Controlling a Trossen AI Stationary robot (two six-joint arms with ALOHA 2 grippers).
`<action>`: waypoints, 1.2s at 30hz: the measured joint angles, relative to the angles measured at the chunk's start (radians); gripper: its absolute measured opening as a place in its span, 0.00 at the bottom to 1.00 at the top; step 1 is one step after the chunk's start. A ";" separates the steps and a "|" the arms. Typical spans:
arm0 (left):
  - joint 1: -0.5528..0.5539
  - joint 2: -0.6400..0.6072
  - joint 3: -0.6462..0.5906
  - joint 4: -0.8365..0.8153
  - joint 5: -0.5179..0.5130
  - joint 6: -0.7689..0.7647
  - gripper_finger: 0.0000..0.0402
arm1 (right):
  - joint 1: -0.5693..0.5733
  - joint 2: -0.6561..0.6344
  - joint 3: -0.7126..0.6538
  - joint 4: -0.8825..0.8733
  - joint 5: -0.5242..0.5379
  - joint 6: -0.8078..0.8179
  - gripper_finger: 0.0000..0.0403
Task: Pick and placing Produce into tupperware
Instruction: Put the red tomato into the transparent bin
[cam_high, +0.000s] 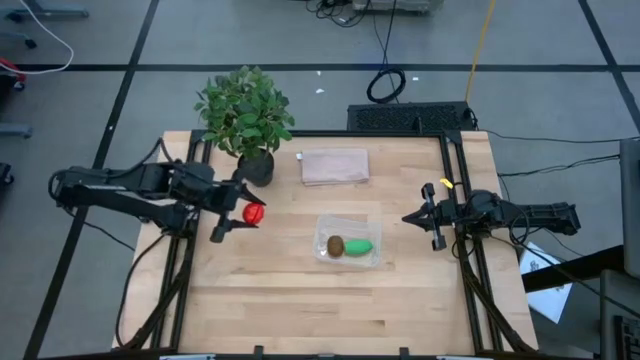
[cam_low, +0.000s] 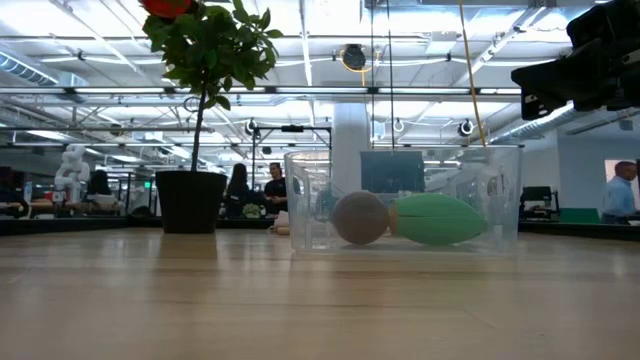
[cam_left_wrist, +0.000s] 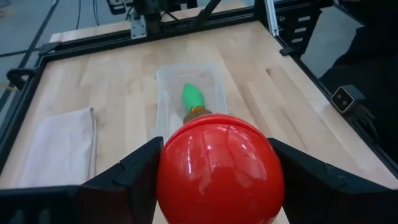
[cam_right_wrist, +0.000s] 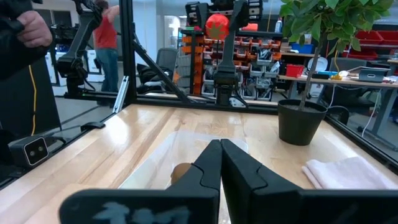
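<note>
The red produce (cam_high: 254, 212) is pinched in the left gripper (cam_high: 240, 214), raised left of the tupperware (cam_high: 372, 262), which already contains the brown (cam_high: 335, 245) and green (cam_high: 359, 247) pieces. Release should be delayed until centred above the free space. The right gripper (cam_high: 424, 219), pressed together, waits at the right.

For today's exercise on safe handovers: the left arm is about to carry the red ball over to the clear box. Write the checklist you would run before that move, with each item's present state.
1. Red ball held between the left tool's fingers: ok.
2. Ball lifted off the table: ok, the low view shows it up high, by the plant.
3. Clear box open on top: ok, no lid on it.
4. Room left in the box: ok, the brown fruit and green fruit leave part of the floor bare.
5. Right tool out of the path: ok, it waits shut, beside the box.
6. Cloth away from the box: ok.
</note>
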 joint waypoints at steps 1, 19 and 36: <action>0.003 -0.011 0.000 -0.010 0.000 -0.004 0.63 | 0.000 0.000 0.000 0.000 0.000 0.000 0.00; 0.033 -0.253 -0.472 0.485 0.073 -0.041 0.63 | 0.000 0.000 0.000 -0.001 0.000 0.000 0.00; 0.033 -0.363 -0.771 0.918 0.079 0.019 0.64 | 0.000 0.000 0.000 -0.001 0.000 0.000 0.00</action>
